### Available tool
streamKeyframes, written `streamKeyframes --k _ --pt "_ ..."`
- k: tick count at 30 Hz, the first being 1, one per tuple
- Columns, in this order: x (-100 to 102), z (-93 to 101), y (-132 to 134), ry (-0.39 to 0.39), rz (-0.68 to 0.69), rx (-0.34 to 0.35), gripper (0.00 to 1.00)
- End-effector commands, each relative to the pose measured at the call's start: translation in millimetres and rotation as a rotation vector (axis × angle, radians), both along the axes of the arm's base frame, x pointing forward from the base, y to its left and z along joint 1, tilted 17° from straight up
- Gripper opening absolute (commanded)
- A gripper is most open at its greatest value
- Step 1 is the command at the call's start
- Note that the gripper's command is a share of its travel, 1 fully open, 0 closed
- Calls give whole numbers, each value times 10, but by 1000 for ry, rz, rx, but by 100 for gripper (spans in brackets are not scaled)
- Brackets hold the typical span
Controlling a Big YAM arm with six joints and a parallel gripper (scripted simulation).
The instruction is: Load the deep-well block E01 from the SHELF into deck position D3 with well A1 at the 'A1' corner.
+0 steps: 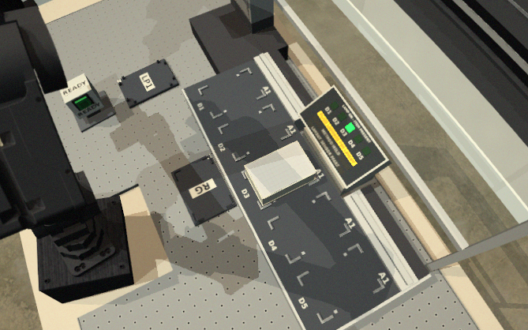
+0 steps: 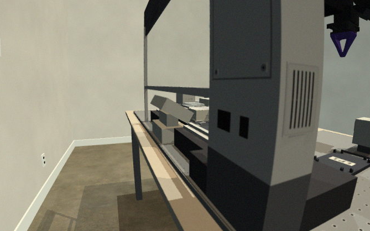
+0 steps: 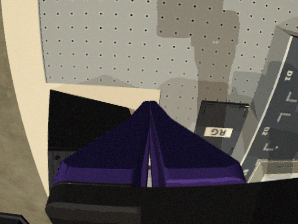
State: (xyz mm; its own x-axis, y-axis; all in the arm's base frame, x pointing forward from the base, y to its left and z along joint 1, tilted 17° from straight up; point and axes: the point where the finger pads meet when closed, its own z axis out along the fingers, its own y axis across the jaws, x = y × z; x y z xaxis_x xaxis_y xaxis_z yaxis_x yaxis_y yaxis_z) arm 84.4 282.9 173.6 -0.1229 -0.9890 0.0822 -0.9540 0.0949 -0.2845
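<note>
A sealed pale deep-well block (image 1: pixel 280 171) sits flat in deck position D3 (image 1: pixel 245 191) on the dark deck; no ID label is readable. The status panel (image 1: pixel 344 139) shows a green light beside D3. The READY key box (image 1: pixel 80 97) stands at the far left with a green key; it also shows in the exterior view (image 2: pixel 368 135). My gripper (image 2: pixel 343 54) is shut with nothing between its purple fingers and hangs high above the table. In the wrist view the closed fingers (image 3: pixel 149 104) point down over the arm's base corner.
The regrip nest RG (image 1: pixel 203 189) lies beside D3, and the lid park LP1 (image 1: pixel 147 81) lies near the READY box. Positions D1, D2, D4 and D5 hold nothing. A tall grey cabinet (image 2: pixel 260 94) blocks much of the exterior view. The arm's body (image 1: pixel 11 135) fills the left.
</note>
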Motion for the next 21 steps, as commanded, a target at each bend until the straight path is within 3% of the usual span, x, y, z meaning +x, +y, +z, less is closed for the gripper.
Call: streamKeyframes --k 1,12,14,15,16,21 --pt "39 -37 51 -3 4 12 0" --pt "99 -215 26 -3 1 11 0" --pt "99 -215 26 -3 1 11 0" --pt "83 -88 160 -9 14 52 0" --pt "83 -209 51 -5 10 23 0" --pt "132 -327 12 -3 1 11 0"
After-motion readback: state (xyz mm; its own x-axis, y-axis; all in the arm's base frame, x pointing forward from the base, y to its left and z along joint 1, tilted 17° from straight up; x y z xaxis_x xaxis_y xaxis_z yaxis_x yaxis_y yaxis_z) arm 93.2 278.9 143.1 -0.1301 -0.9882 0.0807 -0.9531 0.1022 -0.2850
